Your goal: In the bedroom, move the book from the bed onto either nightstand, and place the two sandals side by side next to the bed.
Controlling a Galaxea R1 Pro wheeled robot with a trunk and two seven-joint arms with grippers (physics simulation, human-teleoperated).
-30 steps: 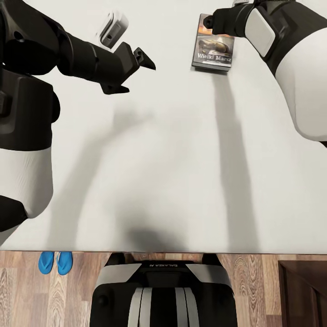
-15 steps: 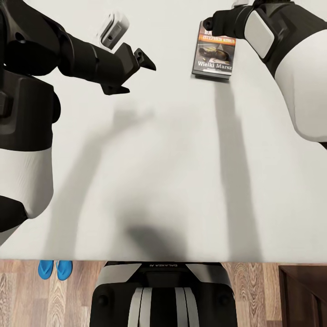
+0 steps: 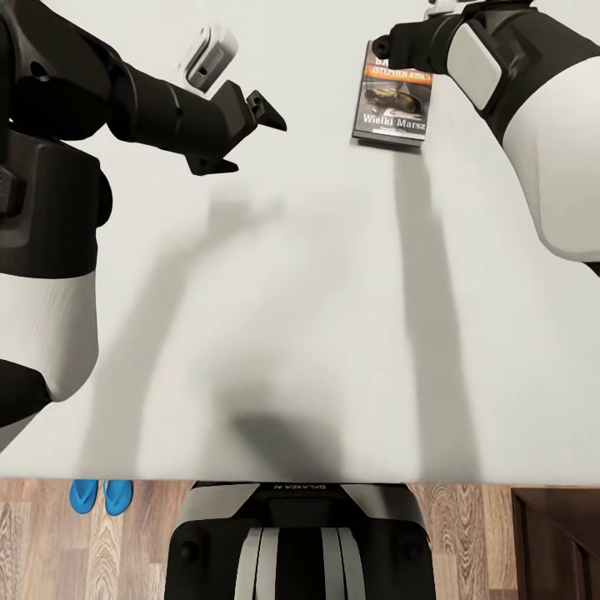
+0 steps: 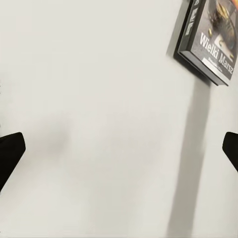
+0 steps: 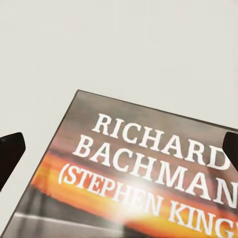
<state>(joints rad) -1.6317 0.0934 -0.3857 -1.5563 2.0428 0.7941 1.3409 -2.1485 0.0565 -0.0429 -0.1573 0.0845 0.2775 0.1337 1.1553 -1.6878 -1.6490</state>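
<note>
On pale bed (image 3: pixel 300 317), book (image 3: pixel 392 104), wood-plank floor (image 3: pixel 467 533)

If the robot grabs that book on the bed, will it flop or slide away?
The book looks thick, so it should hardly bend. Lying flat on the smooth bed, it probably slides rather than rolls. Its cover looks glossy, maybe slippery.

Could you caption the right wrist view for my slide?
Open right end effector poised above the Bachman book on the bed.

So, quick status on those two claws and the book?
Right gripper open, over the book. Left gripper open, off to the side. Book flat on the bed, nothing in the way.
</note>
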